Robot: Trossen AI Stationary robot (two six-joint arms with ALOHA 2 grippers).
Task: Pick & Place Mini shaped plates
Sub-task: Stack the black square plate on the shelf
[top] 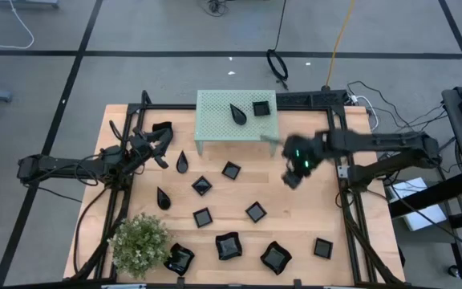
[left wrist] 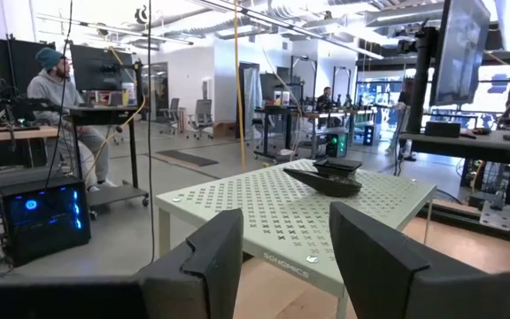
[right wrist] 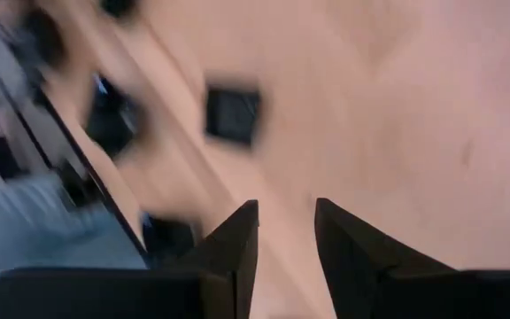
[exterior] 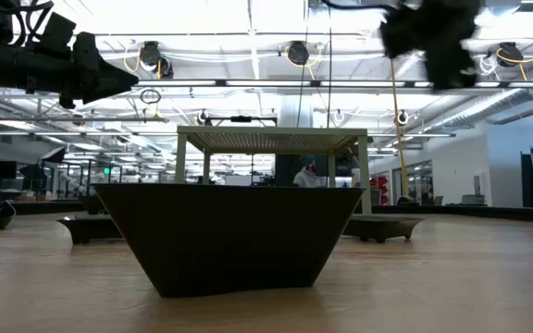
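Note:
Several glossy black mini shaped plates lie on the wooden table: teardrops (top: pixel 182 162), small squares (top: pixel 231 170) and wavy-edged squares (top: pixel 228 246). A teardrop (top: pixel 238 113) and a square (top: pixel 261 107) rest on top of the mint-green stand (top: pixel 215 128). My right gripper (top: pixel 292 178) hangs high over the table right of the middle, tilted down, open with nothing between its fingers (right wrist: pixel 286 230); a small square plate (right wrist: pixel 233 113) shows blurred below it. My left gripper (top: pixel 165 146) waits at the left, open and empty (left wrist: pixel 286 257), pointing level at the stand (left wrist: pixel 299 213).
A bushy green plant (top: pixel 140 241) stands at the near left corner. A black frame (top: pixel 350 201) runs along the table's edges. In the low view one dark plate (exterior: pixel 229 236) fills the foreground before the stand (exterior: pixel 271 141). Bare wood lies under the right gripper.

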